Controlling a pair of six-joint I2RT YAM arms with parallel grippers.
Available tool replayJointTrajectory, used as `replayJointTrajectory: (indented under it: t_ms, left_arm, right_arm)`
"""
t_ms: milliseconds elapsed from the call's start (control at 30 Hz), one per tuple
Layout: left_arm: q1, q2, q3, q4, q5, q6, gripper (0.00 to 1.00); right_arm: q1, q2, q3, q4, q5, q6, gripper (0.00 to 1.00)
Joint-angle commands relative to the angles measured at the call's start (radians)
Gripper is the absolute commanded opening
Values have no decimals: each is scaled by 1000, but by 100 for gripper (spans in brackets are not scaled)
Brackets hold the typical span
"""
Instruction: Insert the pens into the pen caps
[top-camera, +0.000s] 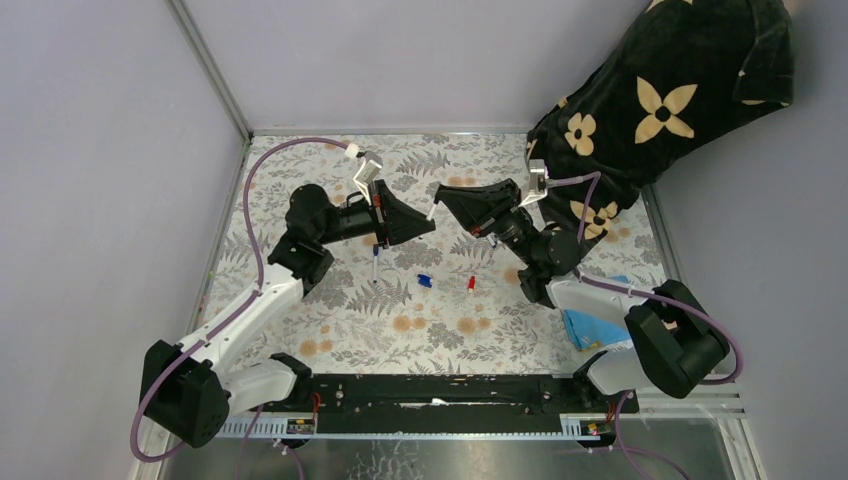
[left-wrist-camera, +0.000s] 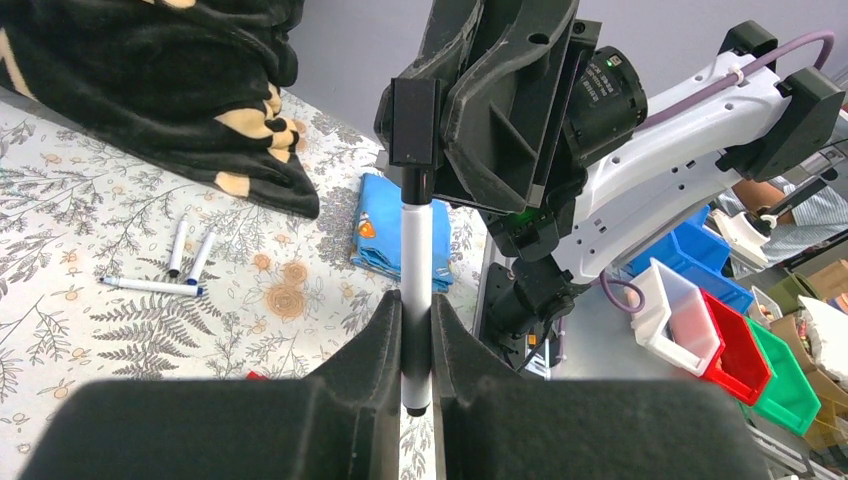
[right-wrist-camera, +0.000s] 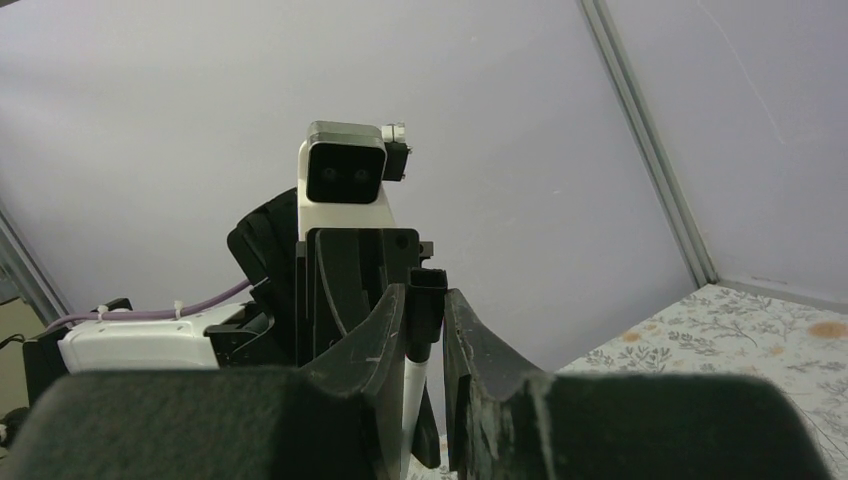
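1. Left wrist view: your left claw (left-wrist-camera: 415, 325) is pinched narrow on the white pen (left-wrist-camera: 417, 250), which stands upright across its fingers. The right claw (right-wrist-camera: 425, 315) faces it, closed on the black cap (right-wrist-camera: 428, 298) at the pen's far end.
2. You cannot tell from here whether the cap is fully seated or only started.
3. If the two claws sit slightly off-axis, a push would likely bend the pen sideways. It could also slide the pen back through the left pads instead of into the cap.
4. Release either side too soon and a half-seated cap would probably drop to the patterned table (left-wrist-camera: 60, 200) beneath both claws.
5. Spare pens (left-wrist-camera: 150, 286) lie below and to the left of the left claw, well apart from it.
6. The blue cap (top-camera: 424, 281) and red cap (top-camera: 471, 284) rest on the table under the meeting claws.
7. The blue cloth (left-wrist-camera: 395, 235) and black blanket (left-wrist-camera: 150, 90) lie beyond the left claw. Neither blocks the push.
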Motion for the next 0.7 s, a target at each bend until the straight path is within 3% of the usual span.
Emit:
replayJointTrajectory:
  t_ms: [0, 167, 433, 667]
  left_arm:
    - [21, -48, 108, 295, -99, -34, 0]
    - [16, -26, 125, 367, -82, -85, 0]
    - [-10, -24, 144, 340, -86, -56, 0]
    - [-10, -28, 149, 320, -103, -32, 0]
  right_arm:
    - [49, 28, -95, -173, -119, -67, 0]
    - [94, 56, -111, -190, -108, -87, 0]
    - [133, 107, -135, -205, -108, -101, 0]
    - [157, 75, -191, -317, -131, -151, 0]
